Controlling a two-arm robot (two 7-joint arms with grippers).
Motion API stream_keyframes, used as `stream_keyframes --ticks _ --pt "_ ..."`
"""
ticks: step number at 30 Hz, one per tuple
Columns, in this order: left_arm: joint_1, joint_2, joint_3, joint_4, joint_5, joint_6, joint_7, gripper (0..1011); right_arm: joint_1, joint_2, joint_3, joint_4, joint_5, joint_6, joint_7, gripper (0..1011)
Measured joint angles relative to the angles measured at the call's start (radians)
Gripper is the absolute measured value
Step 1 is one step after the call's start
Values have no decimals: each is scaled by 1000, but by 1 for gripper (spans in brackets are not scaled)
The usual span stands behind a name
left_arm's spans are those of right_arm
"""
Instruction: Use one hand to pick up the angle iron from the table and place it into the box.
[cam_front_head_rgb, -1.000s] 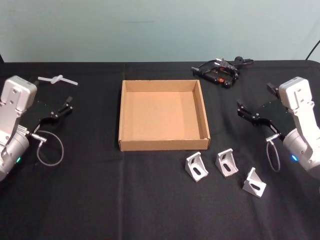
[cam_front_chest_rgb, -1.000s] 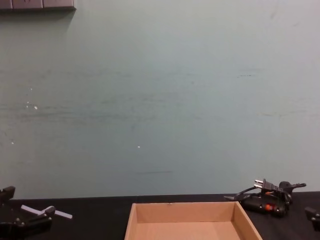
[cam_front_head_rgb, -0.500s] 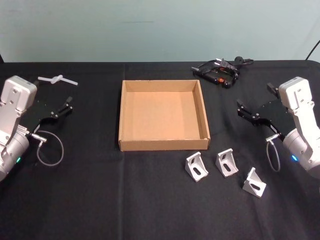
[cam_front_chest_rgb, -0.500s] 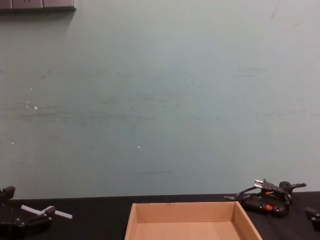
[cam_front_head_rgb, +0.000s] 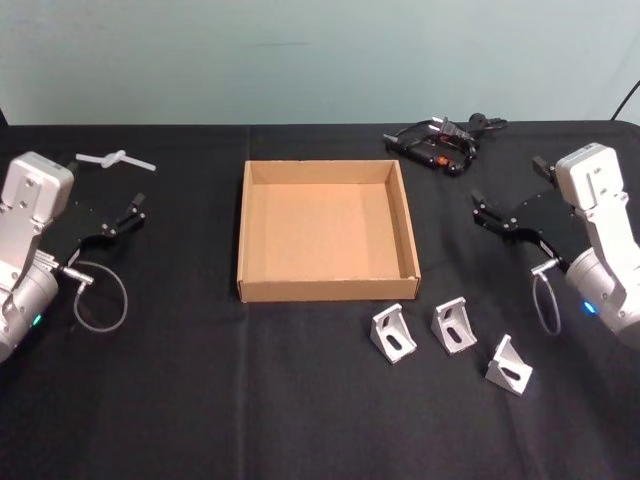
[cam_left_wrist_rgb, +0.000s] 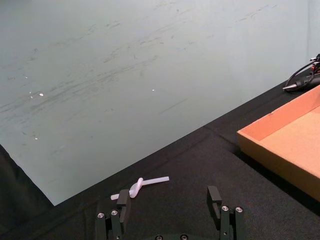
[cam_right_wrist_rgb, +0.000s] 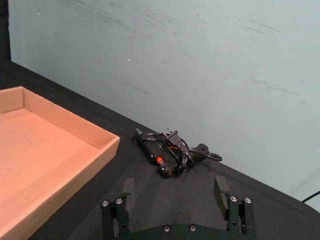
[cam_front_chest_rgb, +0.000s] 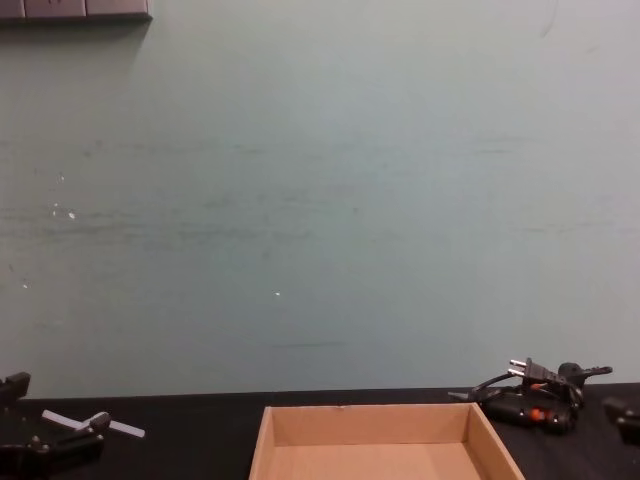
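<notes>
Three angle irons, small silver-grey brackets each with a slotted face and a triangular side web, stand in a loose row on the matte black desk (cam_front_head_rgb: 200, 400) just in front of the box's right front corner: the left angle iron (cam_front_head_rgb: 394, 334), the middle angle iron (cam_front_head_rgb: 453, 325) close beside it, and the right angle iron (cam_front_head_rgb: 509, 364) a little apart and nearer the robot. The box (cam_front_head_rgb: 322, 289), a shallow square tray of brown cardboard with low plain walls, lies open-topped at mid-desk. The right tool (cam_right_wrist_rgb: 174, 187), fingers spread, is to the right of the box and touches no bracket; the left tool (cam_left_wrist_rgb: 167, 196), likewise spread, is to the box's left.
</notes>
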Motion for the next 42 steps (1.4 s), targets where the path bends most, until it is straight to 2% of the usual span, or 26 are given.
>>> stream_keyframes --ticks 8,12,17,20,28,31,33,36,42 --pt "0 0 0 0 0 0 0 1005 -52 26 38 -84 23 28 35 1000" --pt "0 0 0 0 0 0 0 1005 -107 60 62 -154 34 40 52 1000" --pt "0 0 0 0 0 0 0 1005 -203 113 106 -262 59 71 66 1000" --pt "0 0 0 0 0 0 0 1005 -282 153 141 -341 79 99 72 1000" --pt "0 0 0 0 0 0 0 1005 -426 223 212 -479 113 163 84 1000" --pt "0 0 0 0 0 0 0 1005 -466 240 233 -512 121 183 87 1000" --pt "0 0 0 0 0 0 0 1005 -514 259 261 -546 130 208 89 1000" --pt "0 0 0 0 0 0 0 1005 -542 272 278 -567 138 226 96 1000" --pt "0 0 0 0 0 0 0 1005 -609 334 325 -624 147 296 134 1000"
